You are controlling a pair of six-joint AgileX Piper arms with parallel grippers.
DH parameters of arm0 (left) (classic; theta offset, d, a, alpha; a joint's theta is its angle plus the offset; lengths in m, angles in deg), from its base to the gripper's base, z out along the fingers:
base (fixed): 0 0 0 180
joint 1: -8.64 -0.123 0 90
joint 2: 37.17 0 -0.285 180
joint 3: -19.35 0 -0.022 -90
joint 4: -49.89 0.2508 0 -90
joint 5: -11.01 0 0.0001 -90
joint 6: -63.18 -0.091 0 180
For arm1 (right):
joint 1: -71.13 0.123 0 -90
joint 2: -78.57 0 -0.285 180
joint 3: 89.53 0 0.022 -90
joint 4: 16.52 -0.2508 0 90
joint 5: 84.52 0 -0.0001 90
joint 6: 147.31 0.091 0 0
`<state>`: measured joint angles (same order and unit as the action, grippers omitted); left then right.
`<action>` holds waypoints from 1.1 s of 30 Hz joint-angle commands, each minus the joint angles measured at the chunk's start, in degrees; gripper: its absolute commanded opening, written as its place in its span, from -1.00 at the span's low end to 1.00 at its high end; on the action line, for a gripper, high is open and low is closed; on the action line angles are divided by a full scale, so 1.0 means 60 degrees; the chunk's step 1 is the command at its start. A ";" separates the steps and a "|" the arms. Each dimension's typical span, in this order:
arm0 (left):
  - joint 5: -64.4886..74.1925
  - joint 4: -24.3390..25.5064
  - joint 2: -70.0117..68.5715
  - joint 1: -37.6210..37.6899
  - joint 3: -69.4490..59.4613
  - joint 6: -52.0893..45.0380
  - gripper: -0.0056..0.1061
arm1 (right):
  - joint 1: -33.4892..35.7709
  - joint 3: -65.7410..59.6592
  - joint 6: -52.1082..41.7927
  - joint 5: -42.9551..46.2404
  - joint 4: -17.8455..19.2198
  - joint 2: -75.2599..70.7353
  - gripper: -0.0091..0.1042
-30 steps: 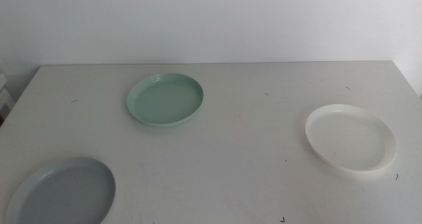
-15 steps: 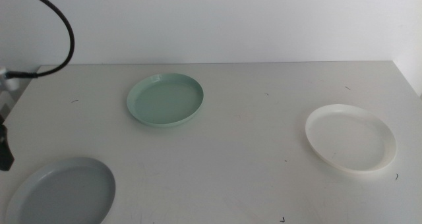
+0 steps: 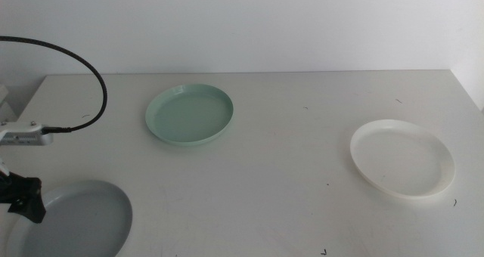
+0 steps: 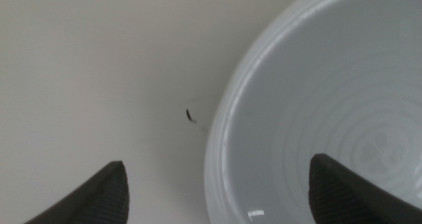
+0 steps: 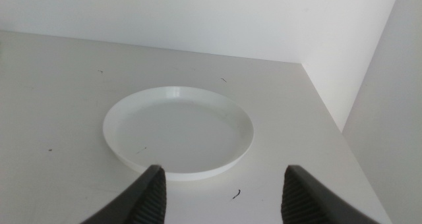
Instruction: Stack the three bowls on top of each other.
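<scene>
Three bowls lie apart on the white table (image 3: 287,189). The pale grey bowl (image 3: 79,219) is at the near left, the mint green bowl (image 3: 189,115) at the back left of centre, and the white bowl (image 3: 402,157) at the right. My left gripper (image 3: 19,199) hangs at the grey bowl's left rim. In the left wrist view it (image 4: 221,194) is open, one jaw over the table and one over the grey bowl (image 4: 330,99), the rim between them. My right gripper (image 5: 224,201) is open just short of the white bowl (image 5: 178,128) and stays out of the middle view.
A black cable (image 3: 94,79) arcs from the left arm over the table's left side. A white wall runs along the table's back edge, and a side wall (image 5: 369,85) stands close to the right of the white bowl.
The left arm has come into the middle view from the left and moved down to the grey bowl's left rim. The bowls have not moved.
</scene>
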<state>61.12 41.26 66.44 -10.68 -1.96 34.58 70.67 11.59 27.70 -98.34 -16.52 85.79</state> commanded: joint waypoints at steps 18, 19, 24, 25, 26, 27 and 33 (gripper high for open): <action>-0.1105 -0.0188 0.0793 -0.0004 0.0174 -0.0453 0.26 | -0.0080 0.0069 -0.0036 0.0724 0.0113 -0.0262 -0.04; -0.1082 -0.0188 0.0793 -0.0004 0.0174 -0.0505 0.15 | -0.0080 0.0069 -0.0036 0.0724 0.0113 -0.0262 -0.04; -0.1003 -0.0188 0.0793 -0.0004 0.0174 -0.0624 -0.41 | -0.0080 0.0069 -0.0036 0.0724 0.0113 -0.0262 -0.04; -0.1003 -0.0188 0.0793 -0.0004 0.0174 -0.0627 -0.51 | -0.0080 0.0069 -0.0036 0.0724 0.0113 -0.0262 -0.04; -0.1003 -0.0188 0.0793 -0.0004 0.0174 -0.0627 -0.63 | -0.0080 0.0069 -0.0036 0.0724 0.0113 -0.0262 -0.04; -0.1003 -0.0188 0.0793 -0.0004 0.0174 -0.0627 -0.74 | -0.0080 0.0069 -0.0036 0.0724 0.0113 -0.0262 -0.04; -0.0994 -0.0102 0.0758 -0.0004 0.0174 -0.0639 -0.90 | -0.0080 0.0069 -0.0036 0.0724 0.0113 -0.0262 -0.04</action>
<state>56.32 40.06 73.09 -10.68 -1.90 30.30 70.67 11.59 27.70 -98.34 -16.52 85.79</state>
